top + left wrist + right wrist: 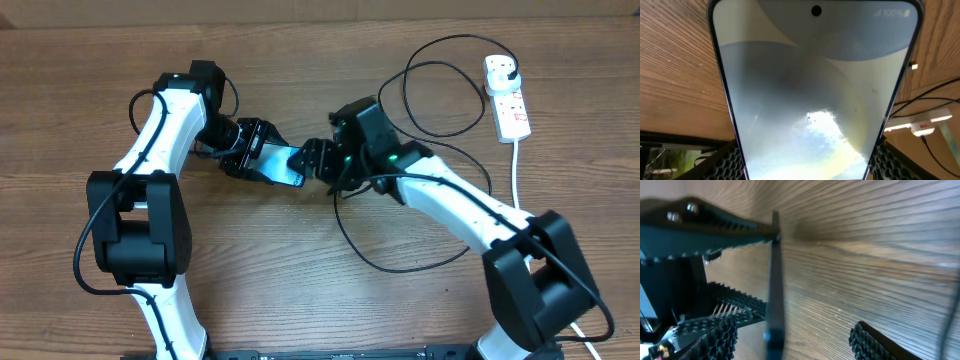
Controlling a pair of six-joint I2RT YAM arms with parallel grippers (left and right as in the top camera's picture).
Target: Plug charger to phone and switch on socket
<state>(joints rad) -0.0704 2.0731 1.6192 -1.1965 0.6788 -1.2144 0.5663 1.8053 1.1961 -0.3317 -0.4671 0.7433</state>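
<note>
The phone (283, 163) is lifted off the table, and my left gripper (245, 150) is shut on its left end. In the left wrist view the phone (810, 85) fills the frame, with a pad (726, 164) pressed on each long edge. My right gripper (318, 160) is at the phone's right end. It (795, 340) is open around the edge-on phone (774, 280), which stands nearer the left pad (715, 335). The charger's black cable (400, 269) loops over the table to its plug (511, 70) in the socket (508, 97). I cannot make out the connector tip.
The socket's thick white cord (516, 170) runs down the right side past the right arm. The socket (921, 125) and cable (935, 94) also show at the right of the left wrist view. The left gripper's fingers (705, 220) cross the right wrist view's upper left.
</note>
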